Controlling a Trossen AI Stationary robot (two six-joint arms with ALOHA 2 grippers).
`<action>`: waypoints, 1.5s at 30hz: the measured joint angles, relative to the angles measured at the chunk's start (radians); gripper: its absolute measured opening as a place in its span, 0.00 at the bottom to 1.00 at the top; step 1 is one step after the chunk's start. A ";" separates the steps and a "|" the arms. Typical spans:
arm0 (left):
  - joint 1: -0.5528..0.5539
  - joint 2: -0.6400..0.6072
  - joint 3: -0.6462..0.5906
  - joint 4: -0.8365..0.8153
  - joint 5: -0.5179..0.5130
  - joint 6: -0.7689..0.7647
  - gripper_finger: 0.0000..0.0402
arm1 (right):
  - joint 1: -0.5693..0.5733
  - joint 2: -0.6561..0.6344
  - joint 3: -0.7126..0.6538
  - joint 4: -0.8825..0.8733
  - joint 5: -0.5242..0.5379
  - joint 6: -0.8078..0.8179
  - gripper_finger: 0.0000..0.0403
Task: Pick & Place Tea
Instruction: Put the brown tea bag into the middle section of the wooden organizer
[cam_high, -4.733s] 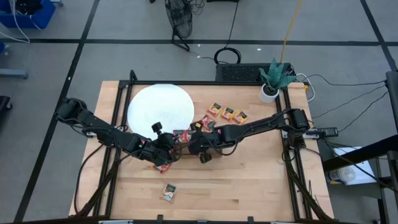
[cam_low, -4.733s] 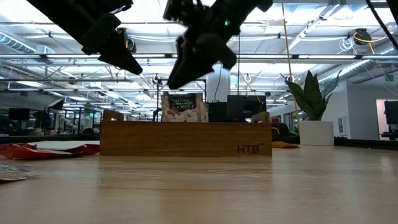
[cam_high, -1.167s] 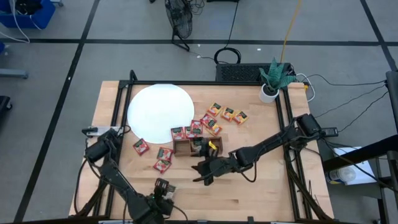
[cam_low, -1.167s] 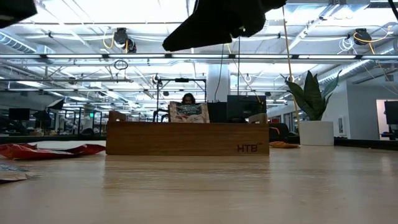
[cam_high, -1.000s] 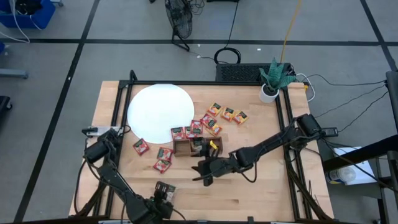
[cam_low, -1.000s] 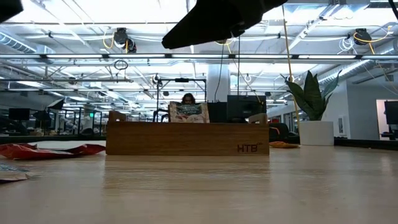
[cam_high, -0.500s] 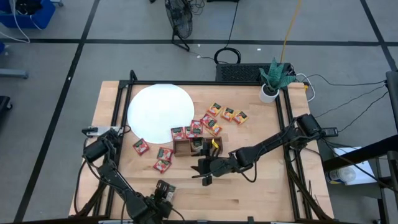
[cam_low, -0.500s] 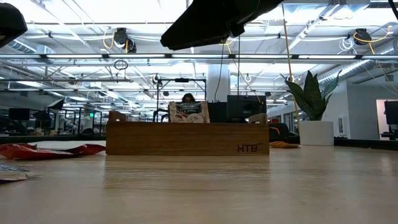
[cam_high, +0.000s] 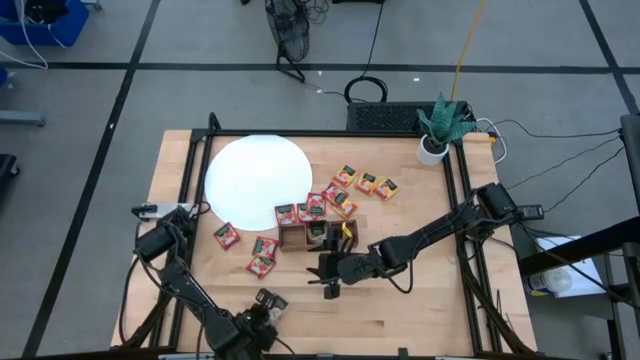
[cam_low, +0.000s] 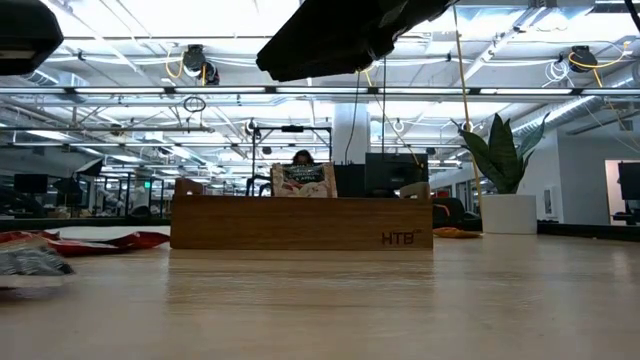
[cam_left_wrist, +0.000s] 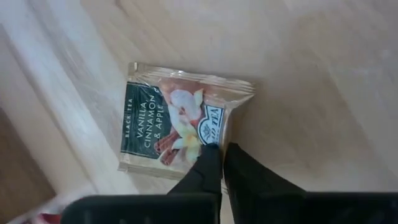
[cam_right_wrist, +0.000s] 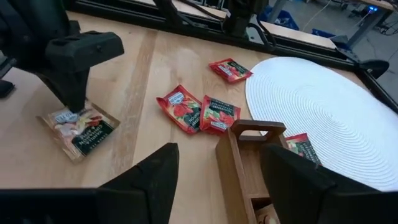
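A pale tea sachet (cam_left_wrist: 177, 124) printed "Vanilla Cinnamon & Apple" is near the table's near edge (cam_high: 270, 302). My left gripper (cam_left_wrist: 221, 163) stands over it, shut on it; it also shows in the right wrist view (cam_right_wrist: 71, 102). My right gripper (cam_right_wrist: 214, 186) hangs open above the table just near of the wooden tray (cam_high: 318, 236), with nothing between its fingers. The tray holds upright sachets (cam_low: 305, 178). Red sachets (cam_high: 262, 256) lie flat to the tray's left, and orange ones (cam_high: 365, 183) lie behind it. My left gripper pinches the pale sachet between its two fingers at one edge (cam_left_wrist: 211, 142), near a corner. The fingers (cam_right_wrist: 73, 96) come from above, pointing down. In the low view the sachet (cam_low: 30, 258) is raised a little over its shadow. Whether any part still rests on the table, I cannot tell.
A large white disc (cam_high: 257, 172) lies at the far left of the table. A potted plant (cam_high: 436, 128) stands at the far right corner. Bare wood stretches along the near right part of the table (cam_high: 420, 310).
The pale sachet, which lay flat at the low view's left edge, now sits higher with a shadow under it. My left arm now shows only at the top left corner of that view. My right gripper has turned slightly over the table near the tray.
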 joint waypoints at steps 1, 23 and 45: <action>0.000 -0.002 0.000 -0.021 -0.024 0.008 0.02 | 0.000 0.000 0.000 0.000 0.000 0.015 0.52; 0.125 -0.009 0.053 -0.317 -0.746 0.178 0.02 | -0.200 0.000 -0.285 0.590 -0.504 0.553 0.52; 0.180 -0.012 0.053 -0.382 -0.747 0.140 0.02 | -0.209 0.000 -0.302 0.649 -0.549 0.473 0.32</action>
